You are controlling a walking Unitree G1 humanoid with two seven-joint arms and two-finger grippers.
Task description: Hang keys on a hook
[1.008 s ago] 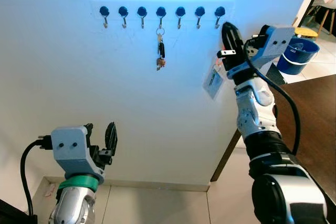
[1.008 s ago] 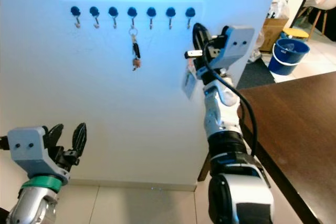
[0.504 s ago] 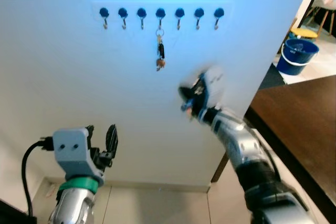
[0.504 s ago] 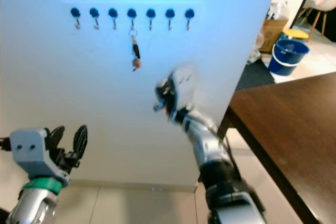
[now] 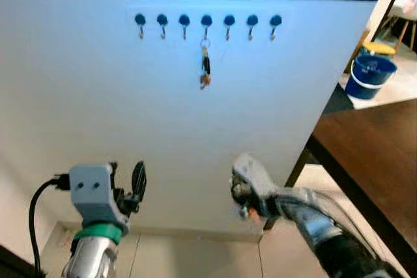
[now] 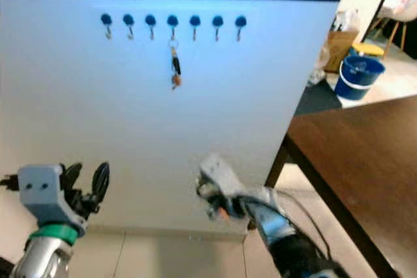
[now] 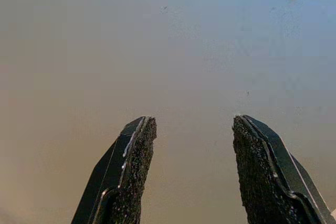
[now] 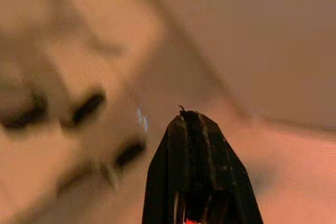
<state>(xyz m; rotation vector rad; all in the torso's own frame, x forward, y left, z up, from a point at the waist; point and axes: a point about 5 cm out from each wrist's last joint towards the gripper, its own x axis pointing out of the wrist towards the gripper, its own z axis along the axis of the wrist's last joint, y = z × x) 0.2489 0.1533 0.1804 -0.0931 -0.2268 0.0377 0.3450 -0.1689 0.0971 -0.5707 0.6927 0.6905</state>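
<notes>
A bunch of keys (image 5: 204, 69) hangs from the fourth hook (image 5: 206, 24) in a row of seven dark-capped hooks (image 5: 207, 23) mounted high on a white wall (image 5: 85, 96), the ring over the hook and the keys dangling flat against the surface below it. The robot's left gripper (image 7: 191, 169) is raised low in front of the wall at the robot's left, its two black fingers (image 7: 131, 171) spread apart with nothing between them, pointing at bare wall well below the hooks. The right gripper (image 8: 197, 156) sits low near the foot of the wall, blurred in the head views; seen from the wrist, its fingers are pressed together into a single dark tip with a small tag held between them. A dark brown table (image 5: 371, 148) stands at the robot's right, just past the wall's edge. Beyond it, on the tiled floor (image 5: 195, 255), stands a blue bucket (image 5: 368, 76), with a cardboard box (image 6: 335, 43) near it
</notes>
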